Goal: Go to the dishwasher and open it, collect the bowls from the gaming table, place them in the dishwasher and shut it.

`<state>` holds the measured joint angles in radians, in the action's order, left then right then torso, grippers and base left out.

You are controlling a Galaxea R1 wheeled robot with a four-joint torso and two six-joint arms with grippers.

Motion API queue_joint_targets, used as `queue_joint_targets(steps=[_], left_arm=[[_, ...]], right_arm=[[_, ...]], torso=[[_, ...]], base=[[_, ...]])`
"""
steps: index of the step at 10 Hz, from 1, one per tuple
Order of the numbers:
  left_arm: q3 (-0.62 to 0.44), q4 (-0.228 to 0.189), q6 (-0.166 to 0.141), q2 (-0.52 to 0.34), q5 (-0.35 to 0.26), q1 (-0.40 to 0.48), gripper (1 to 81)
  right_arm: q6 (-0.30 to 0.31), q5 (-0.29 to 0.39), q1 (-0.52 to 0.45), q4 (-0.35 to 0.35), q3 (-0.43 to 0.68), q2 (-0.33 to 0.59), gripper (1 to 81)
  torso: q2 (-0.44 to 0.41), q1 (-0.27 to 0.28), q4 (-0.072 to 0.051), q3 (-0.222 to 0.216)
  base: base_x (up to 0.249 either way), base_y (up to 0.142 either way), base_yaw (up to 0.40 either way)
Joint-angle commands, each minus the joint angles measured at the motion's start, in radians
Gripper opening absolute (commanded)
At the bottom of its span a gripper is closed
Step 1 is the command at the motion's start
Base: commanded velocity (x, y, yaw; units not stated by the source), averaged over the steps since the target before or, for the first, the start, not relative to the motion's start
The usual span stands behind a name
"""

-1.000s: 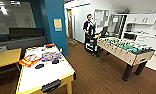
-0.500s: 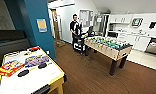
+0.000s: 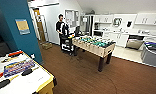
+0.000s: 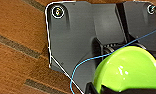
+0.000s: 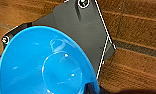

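Green bowl (image 4: 129,68) at left pincer, blue bowl (image 5: 44,62) at right, grip on either impossible to tell; camera swung right since earlier, open dishwasher (image 3: 134,42) now nearer centre.

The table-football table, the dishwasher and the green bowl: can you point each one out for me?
table-football table (image 3: 94,42): head view, on the green field between the rods.
dishwasher (image 3: 134,43): head view, on its open, dropped steel door.
green bowl (image 4: 129,70): left wrist view, on its glossy outer wall.

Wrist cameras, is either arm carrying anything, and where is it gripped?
Left wrist view: a green bowl. Right wrist view: a blue bowl. Both appear carried, but the grip point and fingers cannot be made out.
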<state>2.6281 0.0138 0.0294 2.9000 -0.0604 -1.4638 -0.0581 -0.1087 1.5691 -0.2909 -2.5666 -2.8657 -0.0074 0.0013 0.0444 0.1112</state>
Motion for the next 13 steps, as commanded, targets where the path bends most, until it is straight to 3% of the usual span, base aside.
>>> queue_joint_targets(steps=[1, 13], left_arm=[[0.003, -0.006, 0.004, -0.011, -0.065, 0.036, 1.0], [0.015, -0.005, 0.004, -0.008, -0.064, 0.036, 1.0]], right_arm=[[-0.003, 0.061, -0.031, 0.007, -0.003, 0.007, 1.0], [-0.002, 0.066, -0.036, 0.016, -0.010, 0.000, 1.0]], torso=[[0.000, 0.000, 0.000, 0.000], [0.000, 0.000, 0.000, 0.000]], base=[[0.000, 0.000, -0.397], [0.000, 0.000, -0.384]])
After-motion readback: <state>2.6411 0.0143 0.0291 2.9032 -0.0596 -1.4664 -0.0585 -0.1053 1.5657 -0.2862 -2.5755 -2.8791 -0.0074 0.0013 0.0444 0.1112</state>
